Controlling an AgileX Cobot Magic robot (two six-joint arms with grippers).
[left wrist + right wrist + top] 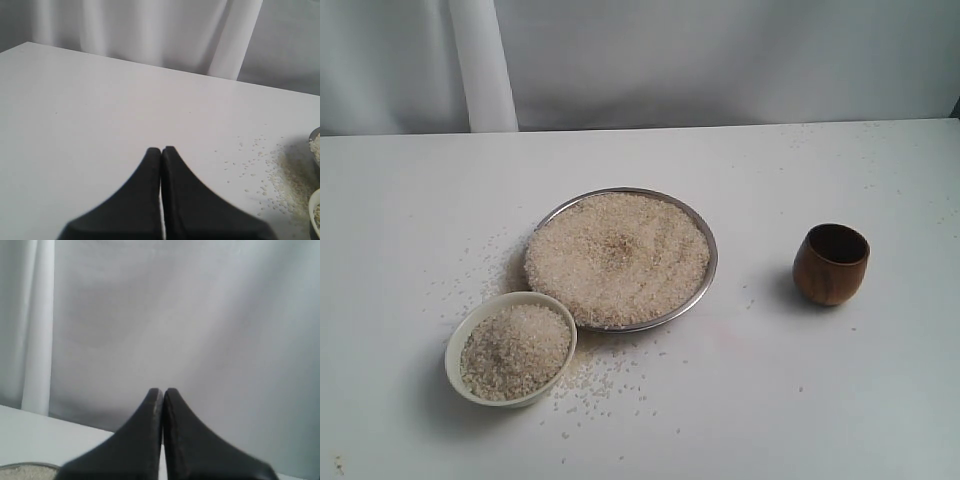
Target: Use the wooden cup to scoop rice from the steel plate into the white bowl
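Closed right claw (163,390) hangs well apart from the wooden cup (831,264).

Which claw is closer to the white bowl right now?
Left, most likely. The left claw, shut, is over bare table, with the rim of the white bowl at its view's edge. The right claw, also shut, sees only the steel plate, no bowl.

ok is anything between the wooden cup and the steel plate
nothing visible. only open table lies between the wooden cup and the steel plate; the white bowl sits on the plate's other side.
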